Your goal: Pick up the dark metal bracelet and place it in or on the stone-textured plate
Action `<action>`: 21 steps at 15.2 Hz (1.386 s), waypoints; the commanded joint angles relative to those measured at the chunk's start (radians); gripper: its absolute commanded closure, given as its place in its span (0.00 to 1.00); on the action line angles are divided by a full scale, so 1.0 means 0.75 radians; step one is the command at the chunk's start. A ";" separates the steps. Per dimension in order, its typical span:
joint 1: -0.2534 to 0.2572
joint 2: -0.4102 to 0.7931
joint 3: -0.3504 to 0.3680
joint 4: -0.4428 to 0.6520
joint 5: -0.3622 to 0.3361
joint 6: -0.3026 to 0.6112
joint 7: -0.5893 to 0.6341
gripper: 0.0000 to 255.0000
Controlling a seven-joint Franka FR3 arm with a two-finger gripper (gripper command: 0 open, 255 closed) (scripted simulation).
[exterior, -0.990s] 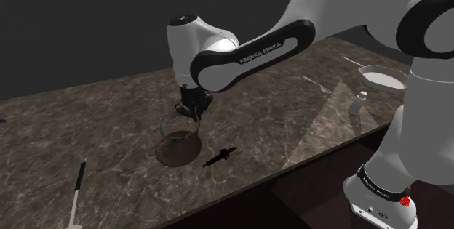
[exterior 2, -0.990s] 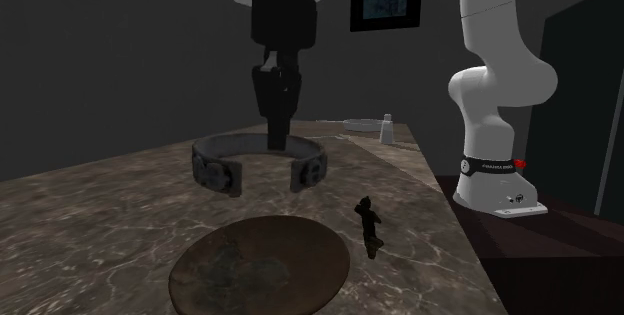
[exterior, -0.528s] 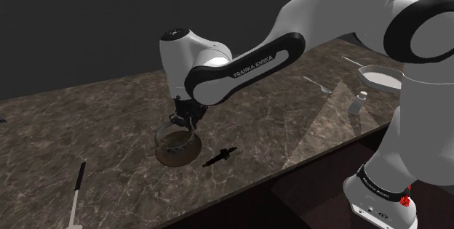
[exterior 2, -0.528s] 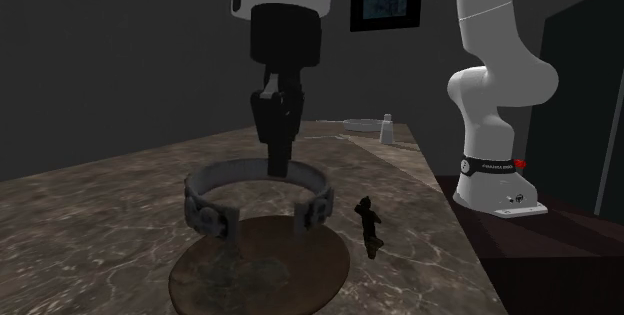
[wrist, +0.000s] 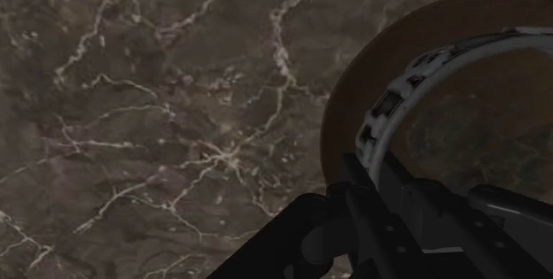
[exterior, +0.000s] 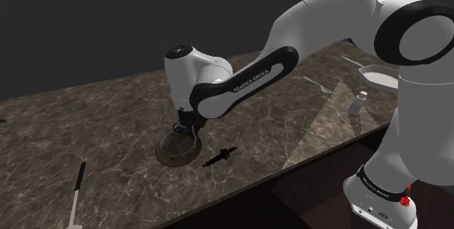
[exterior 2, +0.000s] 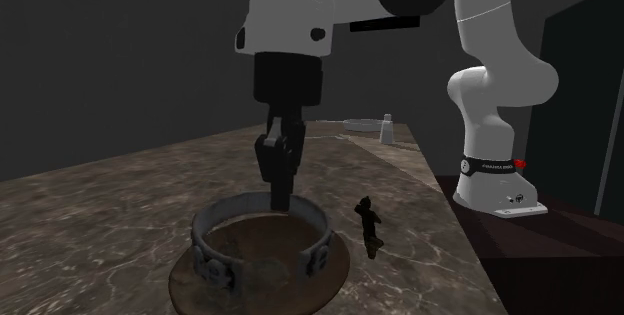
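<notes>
Dark metal bracelet (exterior 2: 262, 235) now down on the brown stone-textured plate (exterior 2: 282, 295).
Half a second ago it hung above; now it seems to rest there, the gripper (exterior 2: 280, 201) still clamped on its band, so only release remains.

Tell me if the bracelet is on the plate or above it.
Apparently resting: the bracelet lies level within the plate, claw clamped on its band. Contact itself, cannot tell.
</notes>
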 commanded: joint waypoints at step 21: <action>-0.002 -0.059 0.016 0.053 0.031 -0.107 -0.018 0.00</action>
